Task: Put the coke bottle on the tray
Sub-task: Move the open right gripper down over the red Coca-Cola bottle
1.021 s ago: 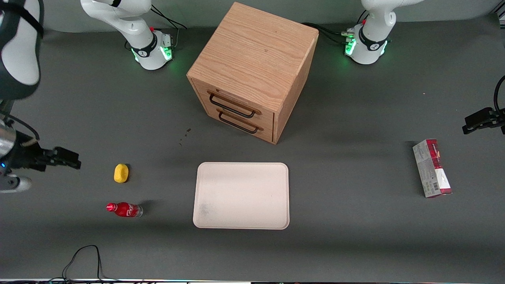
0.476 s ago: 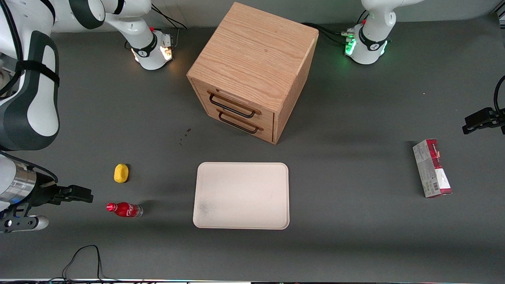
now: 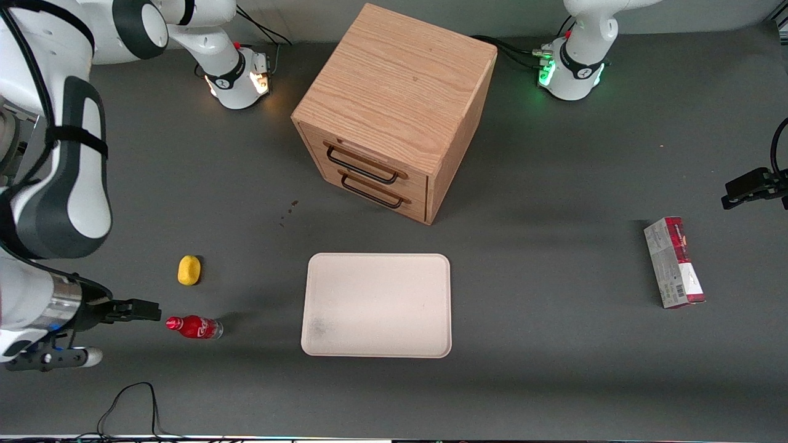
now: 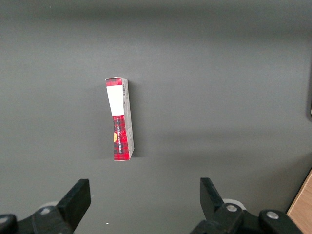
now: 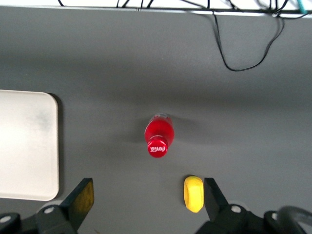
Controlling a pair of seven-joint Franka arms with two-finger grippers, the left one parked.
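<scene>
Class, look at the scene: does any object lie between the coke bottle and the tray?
Nothing visible does. The coke bottle and the tray have only bare table between them. The lemon lies off that line, and the open hand hovers near the bottle's cap.

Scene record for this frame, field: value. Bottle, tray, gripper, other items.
coke bottle: standing upright on the table, not on the tray
tray: nothing on it
gripper: open, above the table, next to the bottle's cap end, holding nothing
yellow lump: beside the bottle, farther from the front camera
carton: toward the parked arm's end
drawer cabinet: both drawers shut
</scene>
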